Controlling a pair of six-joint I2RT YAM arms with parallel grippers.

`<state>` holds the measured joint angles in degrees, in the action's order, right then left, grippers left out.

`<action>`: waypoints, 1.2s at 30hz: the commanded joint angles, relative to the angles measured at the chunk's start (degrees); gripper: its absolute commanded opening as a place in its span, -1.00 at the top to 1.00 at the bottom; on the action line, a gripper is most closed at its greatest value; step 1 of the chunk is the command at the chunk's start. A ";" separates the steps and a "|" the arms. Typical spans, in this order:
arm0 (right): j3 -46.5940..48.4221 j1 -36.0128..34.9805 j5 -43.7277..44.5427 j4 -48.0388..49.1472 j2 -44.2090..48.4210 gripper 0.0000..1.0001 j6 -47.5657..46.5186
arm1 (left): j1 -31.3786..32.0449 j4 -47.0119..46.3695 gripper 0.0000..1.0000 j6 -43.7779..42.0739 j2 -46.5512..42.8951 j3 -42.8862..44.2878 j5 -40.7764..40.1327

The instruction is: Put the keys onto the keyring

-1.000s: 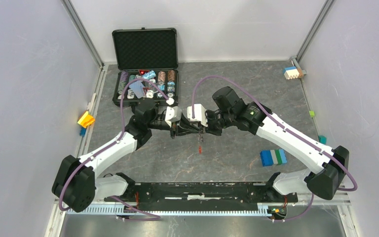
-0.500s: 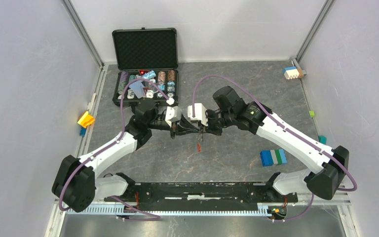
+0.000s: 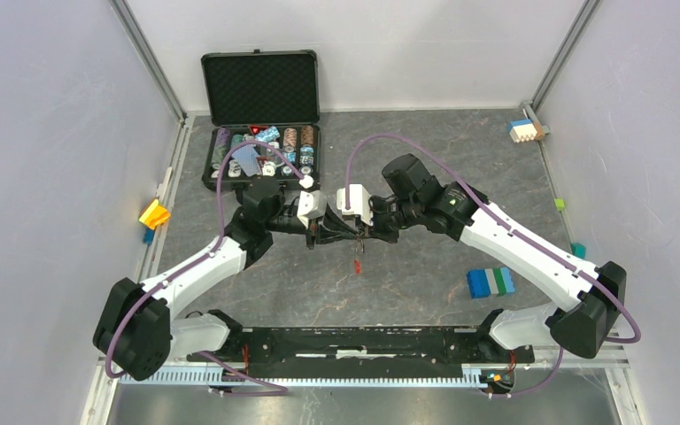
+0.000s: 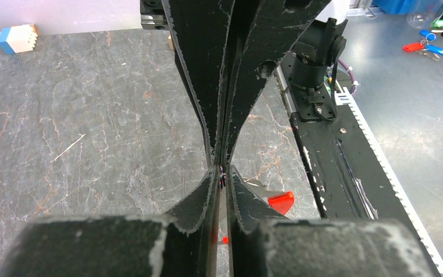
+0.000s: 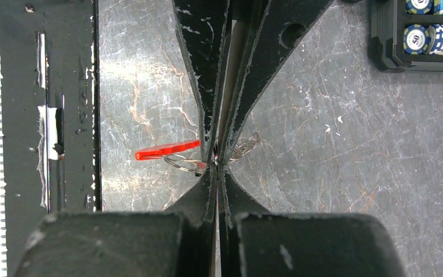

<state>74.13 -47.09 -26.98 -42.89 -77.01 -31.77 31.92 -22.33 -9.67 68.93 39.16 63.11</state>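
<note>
Above the middle of the table my two grippers meet tip to tip. My right gripper (image 3: 361, 233) (image 5: 216, 164) is shut on the keyring's thin silver wire ring (image 5: 184, 163). The bright red tag (image 5: 167, 151) (image 3: 355, 264) (image 4: 281, 201) hangs below the tips. My left gripper (image 3: 347, 234) (image 4: 222, 171) faces it, its jaws pressed almost together on the same thin metal at the tips, with only a sliver of gap behind them. More silver loops (image 5: 242, 149) stick out on the other side of the fingers. I cannot make out the keys; the fingers hide whatever lies between them.
An open black case (image 3: 261, 155) of poker chips stands at the back left, just behind the left wrist. A blue, green and white block (image 3: 490, 282) lies under the right forearm. Small blocks sit at the back right corner (image 3: 525, 130) and left wall (image 3: 153, 213). The black base rail (image 3: 363, 341) runs along the near edge.
The hanging red tag has swung slightly to the left. Both arms have stayed almost still, tips together.
</note>
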 commanded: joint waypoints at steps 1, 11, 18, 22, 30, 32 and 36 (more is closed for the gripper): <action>1.49 0.32 -1.53 2.73 0.85 1.00 0.40 | 0.25 0.92 0.67 0.24 -0.02 0.75 0.02; 1.51 0.42 -2.00 2.91 0.81 1.00 0.63 | 0.26 0.95 0.95 0.06 -0.19 0.57 0.06; 1.09 0.51 -2.02 3.22 0.81 0.91 0.74 | 0.21 -4.33 0.95 3.77 -0.69 -1.06 0.08; -0.17 1.39 -2.67 3.90 2.22 0.52 0.70 | -0.55 -16.44 0.95 12.86 -0.79 -4.17 0.59; -4.17 4.60 -9.13 4.88 6.40 0.08 -1.71 | -1.68 -40.91 0.95 27.57 0.01 -9.32 0.63; -5.35 6.00 -11.85 5.23 7.56 0.06 -2.22 | -1.68 -43.67 0.96 29.40 -0.20 -10.21 -0.10; -8.68 9.15 -18.87 8.10 10.56 0.05 -1.72 | -1.64 -50.23 0.96 33.38 -0.32 -12.22 -2.10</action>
<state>67.83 -40.12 -37.43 -38.98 -69.89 -32.95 30.46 -59.83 16.21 68.97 28.64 63.02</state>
